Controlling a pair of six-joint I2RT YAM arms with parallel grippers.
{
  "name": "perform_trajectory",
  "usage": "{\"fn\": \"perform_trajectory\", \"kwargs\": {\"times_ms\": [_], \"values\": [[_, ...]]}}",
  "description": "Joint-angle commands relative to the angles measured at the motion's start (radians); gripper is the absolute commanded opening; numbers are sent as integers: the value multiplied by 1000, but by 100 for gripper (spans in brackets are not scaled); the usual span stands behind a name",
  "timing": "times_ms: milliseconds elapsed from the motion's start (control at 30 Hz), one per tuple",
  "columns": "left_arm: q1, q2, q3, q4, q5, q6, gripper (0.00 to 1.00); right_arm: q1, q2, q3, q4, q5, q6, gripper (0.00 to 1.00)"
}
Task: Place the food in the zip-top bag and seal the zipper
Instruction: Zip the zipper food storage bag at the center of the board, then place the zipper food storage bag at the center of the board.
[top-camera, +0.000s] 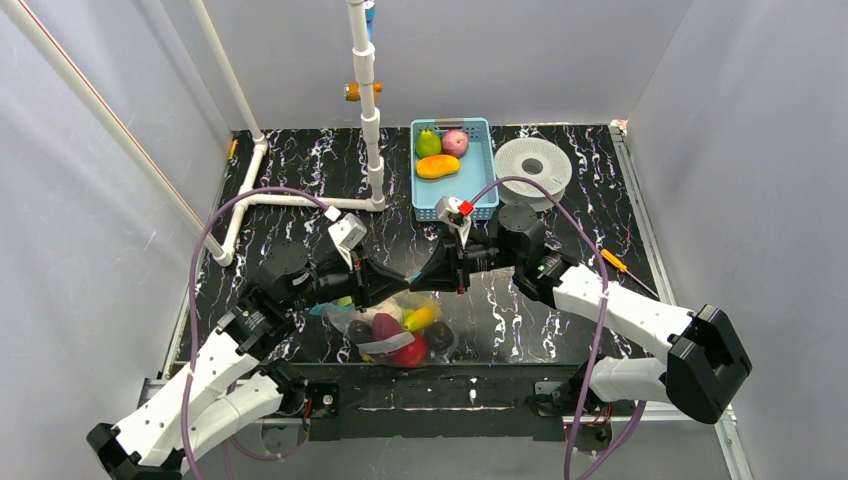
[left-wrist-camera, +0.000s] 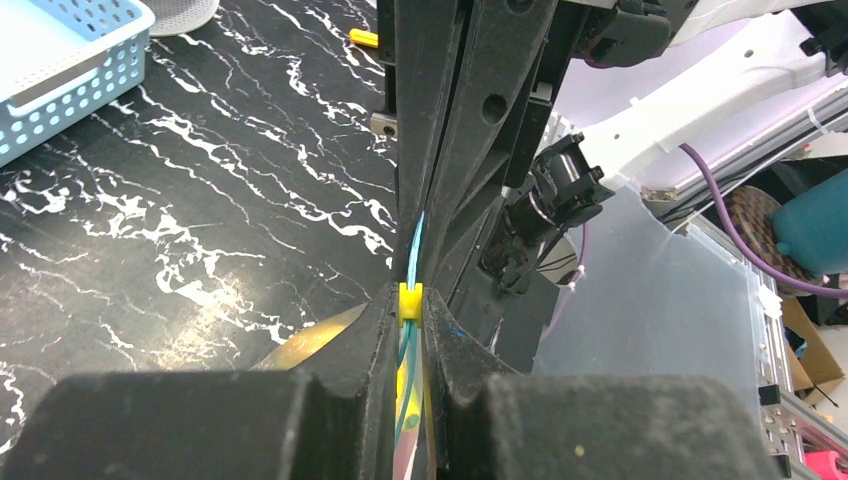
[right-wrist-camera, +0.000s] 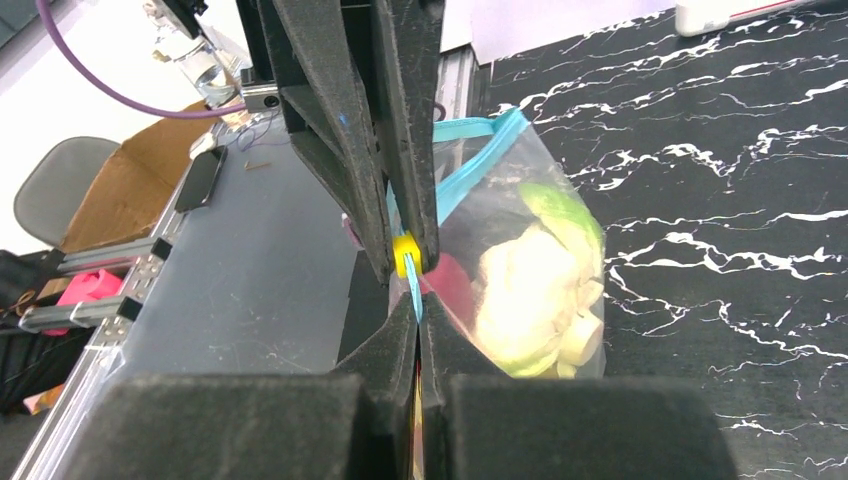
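Observation:
The clear zip-top bag (top-camera: 395, 325) hangs just above the near edge of the table, held by its pale-blue zipper (right-wrist-camera: 470, 170). Food fills it: a red apple (top-camera: 411, 351), a yellow banana (top-camera: 422, 318), a dark eggplant (top-camera: 385, 328) and a pale cauliflower (right-wrist-camera: 530, 290). My left gripper (left-wrist-camera: 410, 312) is shut on the zipper, with a small yellow slider (left-wrist-camera: 410, 299) at its fingertips. Tip to tip against it, my right gripper (right-wrist-camera: 417, 305) is shut on the same strip. In the top view the left gripper (top-camera: 408, 279) and the right gripper (top-camera: 428, 277) meet over the bag.
A light-blue basket (top-camera: 470, 185) at the back holds three more toy fruits. A white spool (top-camera: 532, 166) lies to its right. A white pipe frame (top-camera: 300, 200) stands at the back left. A screwdriver (top-camera: 615, 262) lies near the right arm.

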Motion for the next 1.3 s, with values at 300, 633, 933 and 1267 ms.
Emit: {"fn": "perform_trajectory", "kwargs": {"times_ms": [300, 633, 933, 1267], "values": [[0, -222, 48, -369, -144, 39, 0, -55, -95, -71, 97, 305, 56, 1], [0, -358, 116, -649, -252, 18, 0, -105, -157, -98, 44, 537, 108, 1], [0, -424, 153, -747, -297, -14, 0, -150, -191, -118, -43, 706, 141, 1], [0, -412, 76, -786, -410, -163, 58, -175, -132, -69, -154, 728, 200, 1]]}}
